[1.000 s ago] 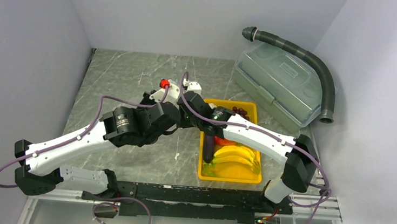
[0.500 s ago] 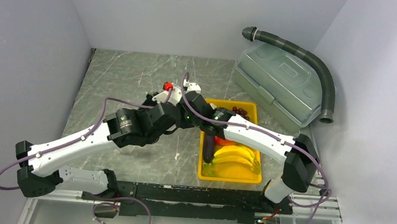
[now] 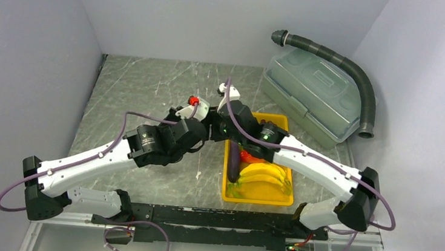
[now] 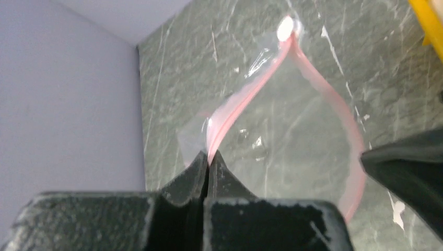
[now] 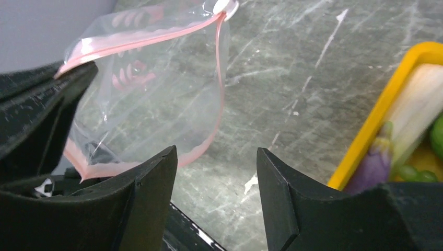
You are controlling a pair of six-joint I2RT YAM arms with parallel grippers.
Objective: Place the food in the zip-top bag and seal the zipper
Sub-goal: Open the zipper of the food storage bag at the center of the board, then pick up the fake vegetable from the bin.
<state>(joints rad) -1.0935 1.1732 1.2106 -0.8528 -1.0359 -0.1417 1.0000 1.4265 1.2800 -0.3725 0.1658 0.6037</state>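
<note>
The clear zip-top bag (image 4: 282, 136) hangs over the marble table with its mouth spread into a loop. My left gripper (image 4: 209, 157) is shut on the pink zipper (image 4: 230, 112) at the near rim. My right gripper (image 5: 215, 157) stands open just beside the bag's (image 5: 151, 94) far rim, with nothing between its fingers. The food lies in the yellow tray (image 3: 286, 199): bananas (image 3: 261, 174), a purple eggplant (image 3: 236, 166), a red pepper (image 3: 252, 159). The eggplant (image 5: 373, 167) and a pale stalk (image 5: 418, 99) show at the right edge of the right wrist view.
A translucent grey-green lidded box (image 3: 313, 97) stands at the back right with a dark ribbed hose (image 3: 347, 66) curving over it. Both arms cross close together just left of the tray. Walls close the table on three sides.
My right gripper has opened and let go of the bag's rim, and it has risen a little. My left gripper has shifted slightly right, still holding the zipper.
</note>
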